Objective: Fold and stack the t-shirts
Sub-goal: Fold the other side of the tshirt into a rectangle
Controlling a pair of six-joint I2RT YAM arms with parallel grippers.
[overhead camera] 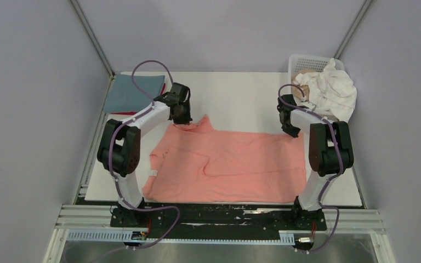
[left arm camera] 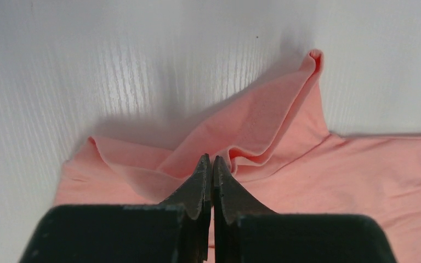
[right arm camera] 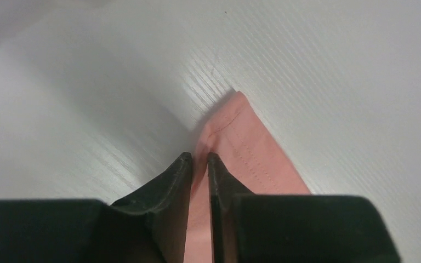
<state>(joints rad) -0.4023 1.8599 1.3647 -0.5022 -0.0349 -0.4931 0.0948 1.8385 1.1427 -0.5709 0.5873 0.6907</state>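
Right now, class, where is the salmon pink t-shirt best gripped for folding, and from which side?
Grip the salmon pink t-shirt at the two ends of its far edge, coming from above. It lies flat, so only the edges offer a lip to pinch. The left gripper and right gripper pinch there.

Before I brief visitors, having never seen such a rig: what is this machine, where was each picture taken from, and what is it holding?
It is a pair of robot arms, the left arm and the right arm, bolted at the near edge of a white table. The wide picture looks down from above and behind them. The other two come from a camera on each wrist, looking out past that arm's two black fingers.

A pink shirt lies spread on the table. The left gripper is shut on its far edge near the left end. The right gripper is shut on its far right corner.

A folded grey-blue shirt lies at the far left. At the far right, a white shirt is heaped on a basket.
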